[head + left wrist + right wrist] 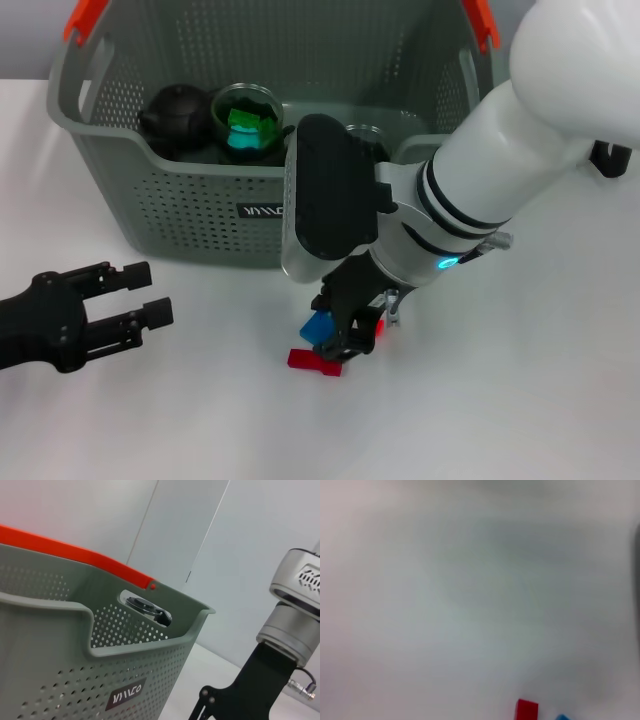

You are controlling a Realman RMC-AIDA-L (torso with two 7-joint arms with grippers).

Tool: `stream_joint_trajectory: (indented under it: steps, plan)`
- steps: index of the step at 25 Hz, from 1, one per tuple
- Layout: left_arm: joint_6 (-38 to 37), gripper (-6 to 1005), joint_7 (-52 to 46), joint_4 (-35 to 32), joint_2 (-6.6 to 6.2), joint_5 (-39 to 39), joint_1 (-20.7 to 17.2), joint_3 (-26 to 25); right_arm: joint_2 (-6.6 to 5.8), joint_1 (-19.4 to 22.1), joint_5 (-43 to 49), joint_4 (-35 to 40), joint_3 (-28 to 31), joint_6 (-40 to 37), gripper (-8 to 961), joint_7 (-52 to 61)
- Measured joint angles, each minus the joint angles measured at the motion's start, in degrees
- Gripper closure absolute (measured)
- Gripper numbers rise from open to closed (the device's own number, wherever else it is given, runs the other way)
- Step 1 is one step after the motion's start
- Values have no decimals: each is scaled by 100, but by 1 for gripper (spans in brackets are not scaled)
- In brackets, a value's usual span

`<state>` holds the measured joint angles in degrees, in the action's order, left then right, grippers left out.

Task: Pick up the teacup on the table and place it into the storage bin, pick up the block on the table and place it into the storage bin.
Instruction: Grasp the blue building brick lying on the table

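Only 1 bit of text anywhere: small black label (126, 693) w/ white stylised lettering on the front wall of the storage bin (60, 680), low on the perforated side. Letters too stylised to read for sure, no clear word. Same label (262, 211) in head view, partly hidden behind the arm, unreadable there. No numbers or signs elsewhere.

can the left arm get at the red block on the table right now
Probably not cleanly. The right gripper is already down over the red block and the blue block, crowding the spot. The left gripper sits apart, with bare table between.
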<state>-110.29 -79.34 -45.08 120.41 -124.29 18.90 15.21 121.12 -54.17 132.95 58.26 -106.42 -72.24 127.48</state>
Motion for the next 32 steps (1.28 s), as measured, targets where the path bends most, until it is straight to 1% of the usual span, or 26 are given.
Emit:
stream_joint_trajectory:
  steps: [9,14,29,32]
  plan:
    - [135,341,-2,-1,8,13,3,-1,-6,-367,-635,-1078,17,567,424,200]
    - [233,341,-3,-1,27,10,-3,-1,2,-470,-710,-1352,-1,766,424,268]
    - [400,341,-3,70,26,-33,37,33,33,-530,-734,-1604,-83,1009,424,334]
    - [427,341,-3,78,27,-34,45,54,37,-599,-850,-1745,-97,1004,424,305]
